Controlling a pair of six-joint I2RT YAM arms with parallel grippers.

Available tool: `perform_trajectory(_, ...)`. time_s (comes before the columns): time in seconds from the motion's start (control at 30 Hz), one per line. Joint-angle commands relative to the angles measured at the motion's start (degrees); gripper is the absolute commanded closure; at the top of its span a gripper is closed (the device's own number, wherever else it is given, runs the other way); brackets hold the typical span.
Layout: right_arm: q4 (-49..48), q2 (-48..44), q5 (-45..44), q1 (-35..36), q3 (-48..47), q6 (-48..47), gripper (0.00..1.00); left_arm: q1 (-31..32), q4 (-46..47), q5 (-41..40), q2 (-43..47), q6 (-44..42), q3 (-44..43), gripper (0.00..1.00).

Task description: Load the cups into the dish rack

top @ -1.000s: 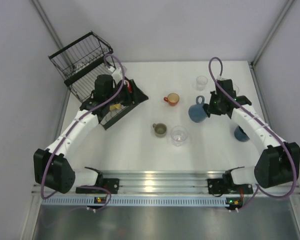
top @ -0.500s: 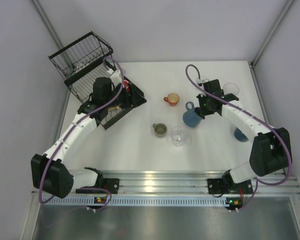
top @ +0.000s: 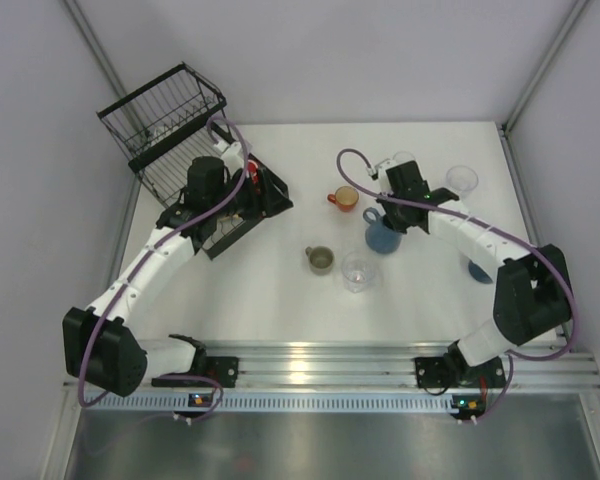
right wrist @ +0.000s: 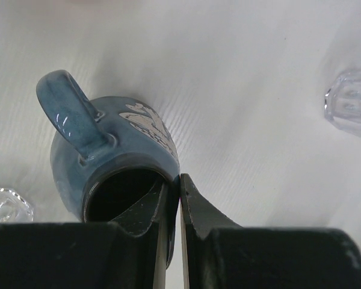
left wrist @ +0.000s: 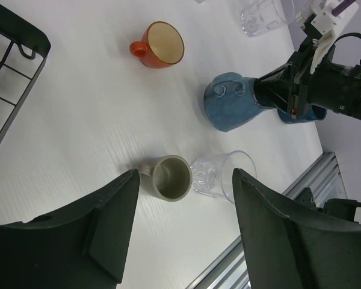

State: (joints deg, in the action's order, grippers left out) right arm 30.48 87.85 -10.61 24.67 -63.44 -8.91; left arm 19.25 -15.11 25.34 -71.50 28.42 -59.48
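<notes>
No text, label or number can be read anywhere.

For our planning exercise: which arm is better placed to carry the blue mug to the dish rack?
Right. The right hand is clamped on the blue mug, one finger inside. The left hand hangs open and empty by the dish rack.

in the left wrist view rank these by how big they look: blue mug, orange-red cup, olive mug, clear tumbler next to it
1. blue mug
2. clear tumbler
3. orange-red cup and olive mug: these look about alike, so not ranked.
</notes>
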Motion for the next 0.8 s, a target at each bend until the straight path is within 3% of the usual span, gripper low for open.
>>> perform_trajectory(0.0, -9.63, -2.85, -3.53, 1.61, -0.64, -2.25, 1.0, 0.18, 0.0, -1.08, 1.55, 2.68, -0.02, 0.32)
perform_trajectory(0.33, -25.72, -10.41, -16.45, 3.9, 8.06, -4.89, 1.0, -0.08, -0.97, 0.76, 0.05, 15.15, -2.56, 0.31)
perform_trajectory(0.47, -37.4, -15.86, -21.89, 5.48, 11.75, -8.66, 1.0, -0.26, -0.97, 3.22, -1.88, 18.94, -5.9, 0.29)
perform_trajectory(0.67, -51.91, -21.67, -27.18, 10.4, 16.15, -21.38, 1.0, -0.26, -0.88, 4.8, -3.2, 23.69, -10.38, 0.27)
perform_trajectory(0.77, -64.89, -22.9, -29.29, 14.17, 20.62, -31.73, 1.0, -0.35, -0.88, 7.25, -4.87, 25.8, -13.1, 0.26)
